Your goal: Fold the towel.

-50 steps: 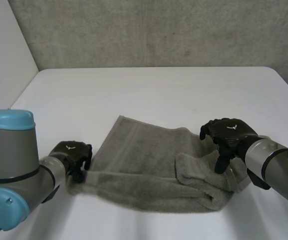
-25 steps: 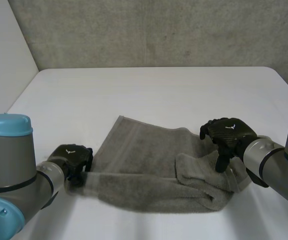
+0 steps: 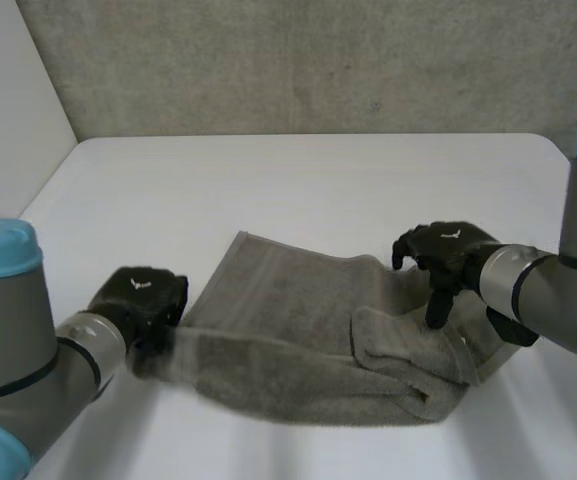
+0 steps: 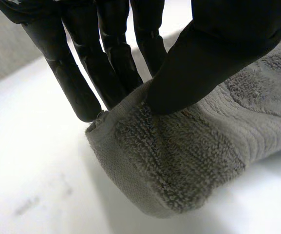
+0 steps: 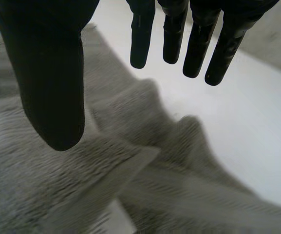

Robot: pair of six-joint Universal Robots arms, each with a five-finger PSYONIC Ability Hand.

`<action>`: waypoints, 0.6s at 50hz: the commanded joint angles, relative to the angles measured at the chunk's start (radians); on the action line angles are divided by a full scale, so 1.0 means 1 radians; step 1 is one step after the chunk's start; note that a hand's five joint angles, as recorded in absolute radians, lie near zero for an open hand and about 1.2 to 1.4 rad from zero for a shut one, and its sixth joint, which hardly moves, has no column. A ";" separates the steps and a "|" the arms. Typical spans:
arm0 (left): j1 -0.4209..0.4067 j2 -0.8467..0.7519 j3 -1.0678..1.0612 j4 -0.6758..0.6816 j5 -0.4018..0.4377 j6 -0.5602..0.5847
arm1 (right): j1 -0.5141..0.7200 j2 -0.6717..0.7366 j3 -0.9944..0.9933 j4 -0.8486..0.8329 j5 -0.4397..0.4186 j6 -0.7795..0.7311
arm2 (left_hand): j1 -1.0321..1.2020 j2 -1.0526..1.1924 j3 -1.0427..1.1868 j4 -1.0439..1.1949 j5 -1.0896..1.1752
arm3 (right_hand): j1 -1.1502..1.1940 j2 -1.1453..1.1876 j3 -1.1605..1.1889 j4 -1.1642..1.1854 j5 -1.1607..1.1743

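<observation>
Left hand point(image 3: 146, 300) first: it had the towel point(image 3: 288, 335) by its near left corner. The thumb point(image 4: 203, 63) pressed onto the terry and the fingers point(image 4: 72, 83) stood straight behind it, so the corner was pinched between them and stood up from the white table point(image 3: 318, 180). On the other side, the right hand point(image 3: 446, 252) hung over the towel's right end with thumb and fingers spread and nothing between them. In its wrist view the fingertips were clear of the cloth, though from the head view I could not tell whether one finger touched the heap.

The towel lay on the near half of the table, between the two hands. Its far left part was flat, with a band woven along the left edge. The right end was rumpled, a flap turned back on itself into a thick roll.

I judged it soft, limp and light, with some bulk. Thick terry like this would sag from any single point and drag along the table rather than slide cleanly, yet it looked rough enough that a pinch would not slip. Nothing in it could break. The hemmed corners seemed to me the best places to take hold, the edge being firmer there. For the right hand, I reckoned, that meant finding the right corner buried in the roll. A fistful of the middle would only carry the rumple into the fold.
</observation>
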 commanded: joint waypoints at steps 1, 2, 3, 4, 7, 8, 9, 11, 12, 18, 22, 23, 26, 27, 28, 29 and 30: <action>-0.011 0.096 -0.026 0.016 0.000 0.001 | 0.004 0.133 -0.131 0.157 -0.045 0.022 | 0.226 0.180 0.182 0.181 0.196 | -0.086 -0.070 -0.037 -0.032 -0.046; -0.011 0.108 -0.032 0.022 0.000 0.008 | 0.004 0.134 -0.131 0.158 -0.045 0.022 | 0.226 0.180 0.182 0.181 0.196 | -0.086 -0.070 -0.037 -0.032 -0.046; -0.011 0.108 -0.032 0.022 0.000 0.008 | 0.004 0.156 -0.143 0.167 -0.049 0.028 | 0.226 0.180 0.182 0.181 0.196 | -0.098 -0.081 -0.049 -0.044 -0.058; -0.011 0.118 -0.037 0.030 0.000 0.014 | 0.004 0.173 -0.148 0.174 -0.048 0.029 | 0.226 0.180 0.182 0.181 0.196 | -0.107 -0.090 -0.058 -0.052 -0.066; -0.011 0.127 -0.038 0.054 0.000 0.032 | 0.005 0.189 -0.149 0.179 -0.045 0.022 | 0.226 0.180 0.182 0.181 0.196 | -0.101 -0.084 -0.052 -0.047 -0.061; -0.011 0.127 -0.038 0.054 0.000 0.032 | 0.007 0.201 -0.149 0.184 -0.036 0.016 | 0.226 0.180 0.182 0.181 0.196 | -0.063 -0.047 -0.014 -0.009 -0.023; -0.010 0.127 -0.037 0.068 0.000 0.041 | 0.008 0.207 -0.152 0.184 -0.028 0.006 | 0.226 0.180 0.182 0.181 0.196 | 0.091 0.108 0.140 0.146 0.132; -0.007 0.125 -0.034 0.082 0.000 0.049 | 0.008 0.207 -0.157 0.179 -0.016 -0.006 | 0.226 0.180 0.182 0.181 0.196 | 0.360 0.377 0.409 0.414 0.401; -0.005 0.124 -0.031 0.096 0.000 0.057 | 0.008 0.203 -0.166 0.168 -0.005 -0.020 | 0.226 0.180 0.182 0.181 0.196 | 0.625 0.641 0.673 0.679 0.665; 0.012 0.115 0.035 0.178 0.000 0.072 | 0.010 0.200 -0.244 0.125 0.047 -0.075 | 0.226 0.180 0.182 0.181 0.196 | 0.990 1.007 1.039 1.044 1.031; 0.024 0.112 0.103 0.231 0.000 0.071 | 0.008 0.190 -0.351 0.015 0.127 -0.147 | 0.226 0.180 0.182 0.181 0.196 | 0.990 1.007 1.039 1.044 1.031; 0.033 0.112 0.144 0.264 0.000 0.066 | 0.008 0.190 -0.352 0.015 0.127 -0.147 | 0.226 0.180 0.182 0.181 0.196 | 0.990 1.007 1.039 1.044 1.031; 0.056 0.110 0.245 0.352 -0.003 0.058 | 0.004 0.150 -0.418 -0.166 0.198 -0.173 | 0.226 0.180 0.182 0.181 0.196 | 0.990 1.007 1.039 1.044 1.031; 0.056 0.110 0.246 0.352 -0.003 0.058 | -0.001 0.113 -0.427 -0.301 0.220 -0.172 | 0.226 0.180 0.182 0.181 0.196 | 0.990 1.007 1.039 1.044 1.031; 0.067 0.108 0.294 0.402 -0.006 0.058 | -0.003 0.065 -0.410 -0.456 0.228 -0.163 | 0.226 0.180 0.182 0.181 0.196 | 0.990 1.007 1.039 1.044 1.031; 0.075 0.107 0.337 0.453 -0.008 0.058 | -0.003 0.065 -0.410 -0.458 0.228 -0.162 | 0.226 0.180 0.182 0.181 0.196 | 0.990 1.007 1.039 1.044 1.031; 0.075 0.107 0.338 0.453 -0.008 0.058 | -0.003 0.013 -0.380 -0.606 0.231 -0.164 | 0.226 0.180 0.182 0.181 0.196 | 0.990 1.007 1.039 1.044 1.031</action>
